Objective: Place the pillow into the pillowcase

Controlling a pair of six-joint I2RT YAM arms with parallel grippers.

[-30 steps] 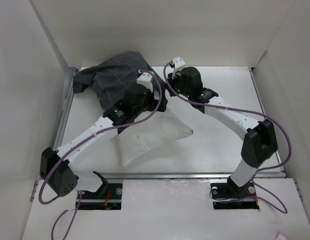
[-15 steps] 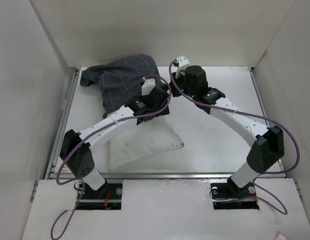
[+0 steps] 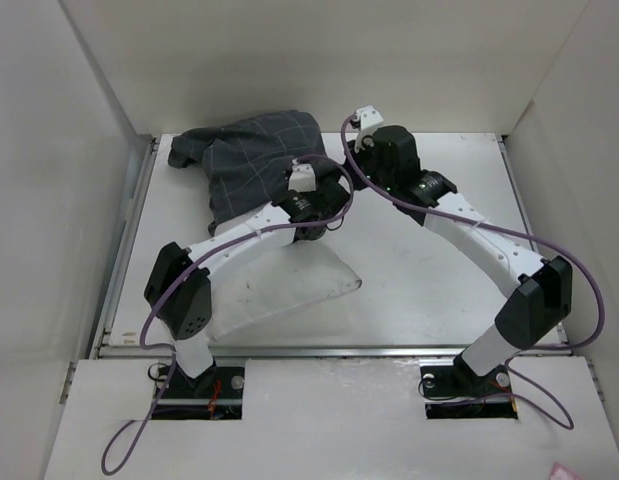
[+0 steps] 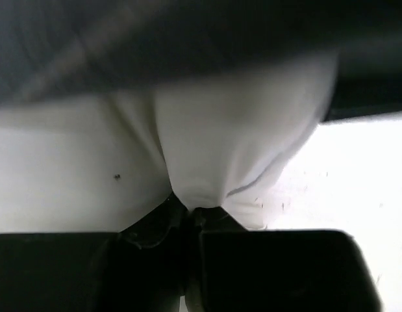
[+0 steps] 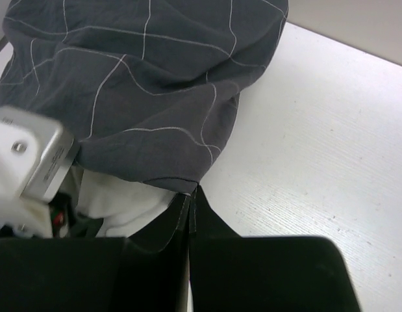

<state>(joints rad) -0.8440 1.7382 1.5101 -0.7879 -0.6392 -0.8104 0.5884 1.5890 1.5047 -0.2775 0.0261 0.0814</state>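
Observation:
The dark grey grid-lined pillowcase (image 3: 254, 160) lies bunched at the back left of the table. The white pillow (image 3: 289, 285) sticks out of it toward the front. In the left wrist view my left gripper (image 4: 191, 209) is shut on a pinched fold of the pillow (image 4: 239, 143), just under the pillowcase's dark edge (image 4: 155, 45). My right gripper (image 5: 191, 193) is shut on the hem of the pillowcase (image 5: 142, 84) at its opening, with the pillow (image 5: 116, 198) showing inside. From above, both wrists meet at the opening.
The white table (image 3: 429, 290) is boxed in by tall white walls (image 3: 79, 200) on the left, back and right. A metal rail (image 3: 389, 350) runs along the front edge. The left wrist's white camera block (image 5: 32, 153) sits close beside my right gripper.
My left gripper has gone from open to shut on the pillow, and its arm has swung right and forward. The pillow's front corner has shifted left. The right wrist edged right.

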